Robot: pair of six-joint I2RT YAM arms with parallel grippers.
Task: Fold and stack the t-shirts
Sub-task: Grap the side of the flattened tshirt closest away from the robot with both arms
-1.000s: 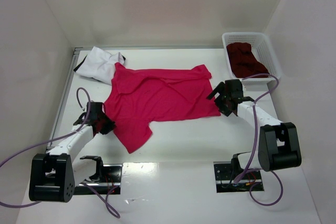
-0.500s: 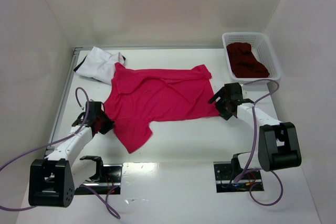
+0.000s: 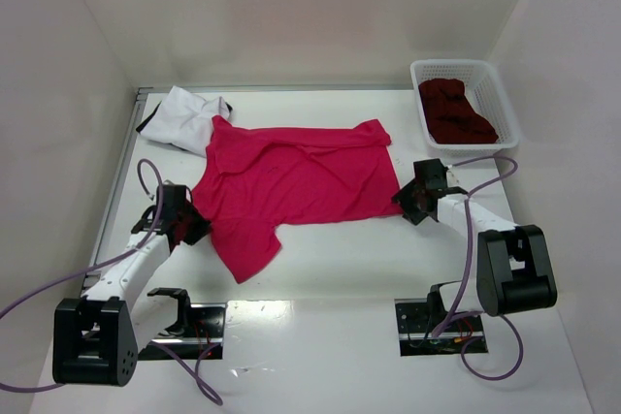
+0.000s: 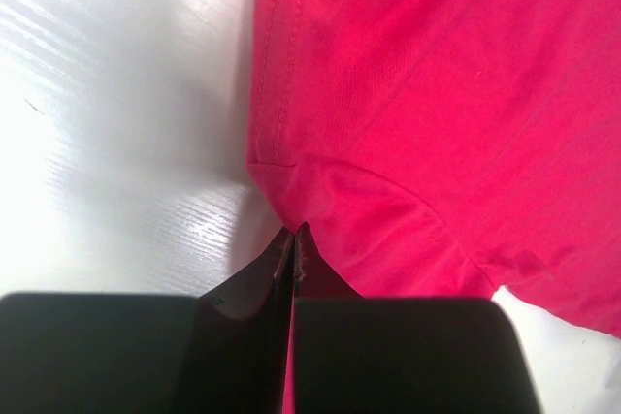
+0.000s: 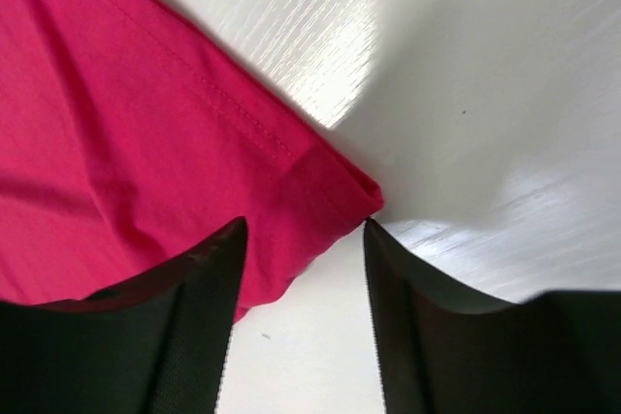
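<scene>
A bright crimson-red t-shirt [image 3: 291, 181] lies spread flat in the middle of the table. My left gripper [image 3: 191, 228] is at its near-left edge; in the left wrist view the gripper [image 4: 294, 232] is shut on a pinch of the red cloth [image 4: 437, 113]. My right gripper [image 3: 408, 203] is at the shirt's near-right corner; in the right wrist view it [image 5: 306, 225] is open, with the folded corner of the red shirt [image 5: 330, 186] between the fingers. A white t-shirt with dark trim [image 3: 184, 115] lies at the back left, partly under the red one. A dark maroon t-shirt [image 3: 454, 111] is bunched in the basket.
A white plastic lattice basket [image 3: 424, 72] stands at the back right. White walls close the table on three sides. A metal rail [image 3: 118, 176] runs along the left edge. Purple cables loop beside both arms.
My right gripper has moved down and slightly right to the shirt's near-right corner. My left gripper has barely moved. The shirts lie as before.
</scene>
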